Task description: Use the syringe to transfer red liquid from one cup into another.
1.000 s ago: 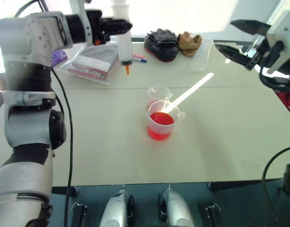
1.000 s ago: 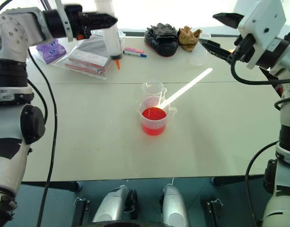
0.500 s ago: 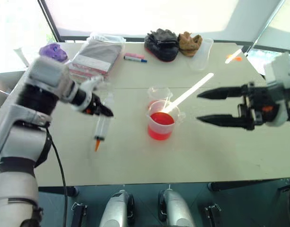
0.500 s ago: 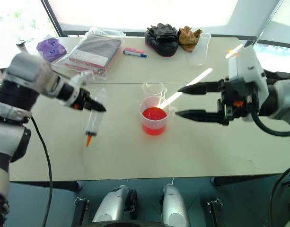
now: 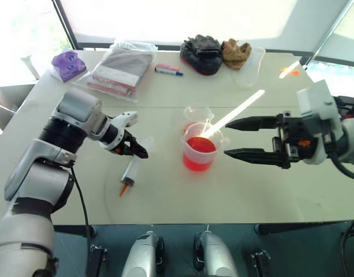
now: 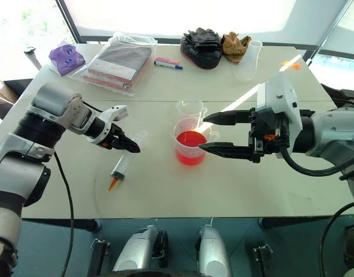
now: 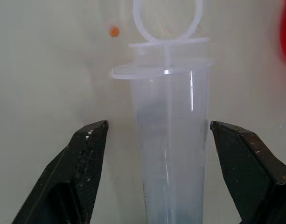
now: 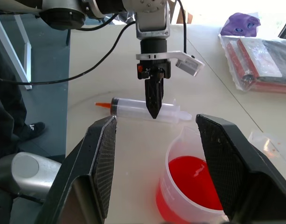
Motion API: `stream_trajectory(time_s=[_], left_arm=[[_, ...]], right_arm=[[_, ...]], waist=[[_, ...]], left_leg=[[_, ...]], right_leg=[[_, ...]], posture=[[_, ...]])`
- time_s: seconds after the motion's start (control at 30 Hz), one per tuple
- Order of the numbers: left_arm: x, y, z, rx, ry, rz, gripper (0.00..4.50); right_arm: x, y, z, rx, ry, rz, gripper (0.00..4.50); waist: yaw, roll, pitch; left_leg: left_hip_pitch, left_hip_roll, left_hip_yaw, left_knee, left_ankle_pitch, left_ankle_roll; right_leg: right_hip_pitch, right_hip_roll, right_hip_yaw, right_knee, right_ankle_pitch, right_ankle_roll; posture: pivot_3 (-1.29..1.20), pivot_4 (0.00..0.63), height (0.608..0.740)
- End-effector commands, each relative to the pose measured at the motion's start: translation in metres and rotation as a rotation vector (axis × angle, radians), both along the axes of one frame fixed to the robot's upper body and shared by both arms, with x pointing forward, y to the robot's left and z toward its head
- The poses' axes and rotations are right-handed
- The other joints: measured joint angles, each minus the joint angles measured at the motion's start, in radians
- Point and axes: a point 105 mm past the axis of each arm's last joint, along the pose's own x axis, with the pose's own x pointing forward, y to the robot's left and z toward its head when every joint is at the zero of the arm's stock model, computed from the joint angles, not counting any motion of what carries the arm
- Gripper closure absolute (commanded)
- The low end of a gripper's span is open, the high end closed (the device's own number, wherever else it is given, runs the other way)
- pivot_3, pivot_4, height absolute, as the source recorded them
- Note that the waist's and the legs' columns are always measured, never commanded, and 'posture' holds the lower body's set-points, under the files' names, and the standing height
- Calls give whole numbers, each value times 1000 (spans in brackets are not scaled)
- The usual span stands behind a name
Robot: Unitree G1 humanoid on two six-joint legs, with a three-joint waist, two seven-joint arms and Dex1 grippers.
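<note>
1. Large clear plastic syringe with orange tip (image 5: 129, 175) lying flat on the pale surface (image 5: 165, 196), tip pointing toward the near edge, left of the beakers.
2. Left claw (image 5: 136, 151) spread open over the syringe's plunger end, black fingers (image 7: 87, 154) standing either side of the barrel without touching it.
3. Larger clear handled measuring beaker (image 5: 200, 153) at mid-surface, holding bright red translucent liquid (image 5: 198, 145).
4. Smaller clear plastic beaker (image 5: 197, 113) just behind it.
5. Right claw (image 5: 228, 138) open, level, empty, tips near the handled beaker.
</note>
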Motion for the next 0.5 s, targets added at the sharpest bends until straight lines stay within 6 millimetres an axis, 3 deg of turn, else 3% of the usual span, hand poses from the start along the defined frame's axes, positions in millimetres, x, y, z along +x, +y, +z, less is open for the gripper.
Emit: stream_trajectory(time_s=[0.03,0.1,0.23,0.37,0.5], left_arm=[[14,7,34,-59,-108,60,14],[21,11,55,-117,-189,73,14],[40,20,125,-300,-620,57,14],[38,39,162,-294,-1036,63,14],[8,52,137,-233,-1058,22,14]], right_arm=[[2,-3,-2,-11,-24,-30,1682],[7,-9,-6,-9,-20,-69,1682],[22,-26,-13,7,-27,-181,1682],[33,-40,-9,62,-53,-270,1682],[48,-63,-4,167,-91,-417,1682]], waist=[[1,0,0],[1,0,0],[0,0,0],[-1,2,-1],[-13,2,-1]], left_leg=[[-1,0,0,0,0,0],[-2,0,0,0,-1,1],[-3,0,0,0,0,-1],[-3,-1,0,-1,0,-2],[-3,-1,0,-2,1,-3]], right_leg=[[0,0,0,0,0,0],[-1,0,0,0,0,-1],[-3,-1,0,-1,0,-1],[-3,-1,0,-1,1,0],[-3,-1,-1,0,1,0]], posture=[[0,150,740],[0,150,740],[0,150,740],[0,150,740],[0,150,740]])
